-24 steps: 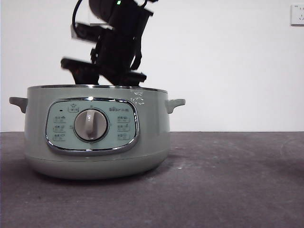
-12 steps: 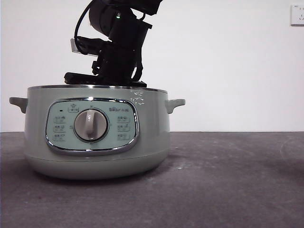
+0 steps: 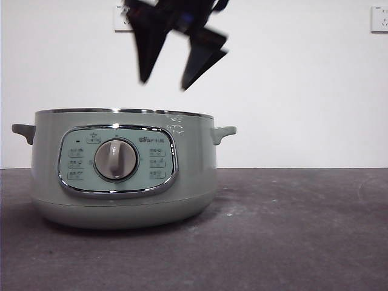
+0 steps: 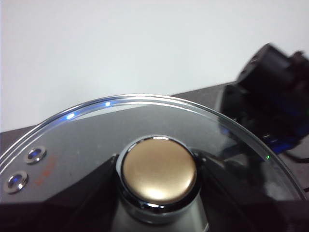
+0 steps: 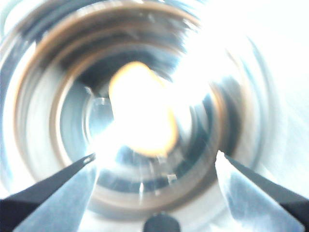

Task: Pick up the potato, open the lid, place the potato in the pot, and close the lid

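One blurred, probably potato (image 5: pixel 140 108) shape inside pot (image 5: pixel 43 121).

A bare test bench — dark tabletop (image 3: pixel 291 242); blank white wall (image 3: pixel 291 91); two wall sockets (image 3: pixel 379 18) — nothing homely.

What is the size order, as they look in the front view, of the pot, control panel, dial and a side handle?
1. pot
2. control panel
3. dial
4. side handle; the two handles look alike.
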Robot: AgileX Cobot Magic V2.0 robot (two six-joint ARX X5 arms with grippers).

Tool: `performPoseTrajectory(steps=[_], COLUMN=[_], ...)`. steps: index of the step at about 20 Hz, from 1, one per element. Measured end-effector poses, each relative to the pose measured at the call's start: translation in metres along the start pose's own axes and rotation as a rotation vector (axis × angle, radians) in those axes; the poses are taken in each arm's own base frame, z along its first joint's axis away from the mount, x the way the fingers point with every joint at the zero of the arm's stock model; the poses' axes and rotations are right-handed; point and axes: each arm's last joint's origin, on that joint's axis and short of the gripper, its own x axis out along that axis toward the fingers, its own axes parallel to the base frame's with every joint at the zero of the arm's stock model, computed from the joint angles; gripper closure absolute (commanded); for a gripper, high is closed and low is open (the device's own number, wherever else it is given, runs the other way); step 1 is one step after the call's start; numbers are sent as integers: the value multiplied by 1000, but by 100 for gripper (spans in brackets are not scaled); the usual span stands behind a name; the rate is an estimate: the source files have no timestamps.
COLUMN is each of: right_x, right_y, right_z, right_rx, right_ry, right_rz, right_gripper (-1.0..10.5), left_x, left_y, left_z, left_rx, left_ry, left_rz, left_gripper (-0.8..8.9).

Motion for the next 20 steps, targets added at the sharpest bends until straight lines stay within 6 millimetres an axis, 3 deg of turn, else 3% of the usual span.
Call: performPoseTrajectory(steps=[5,8,14,20], right_x=[-120,-164,-215,-226], right_y=[-17,-13,-8,-5], right_z=[-25,-41,-68,-79], right_rx=[97,103,128,138], right_ry=[-153,-236,-320,-309], right_rz=[-121,-133,-138,-135], right_gripper=[539,539,540,541], left_x=[43,73,133,187], left_y=[-7,-11,-21,-32], left_z=[0,-1,-10,-31], left_rx=[12,17,23,34], left_ry=[78,108,157,230], left_rz=[2,3,-10,-34], left_gripper=[822,822,822,822])
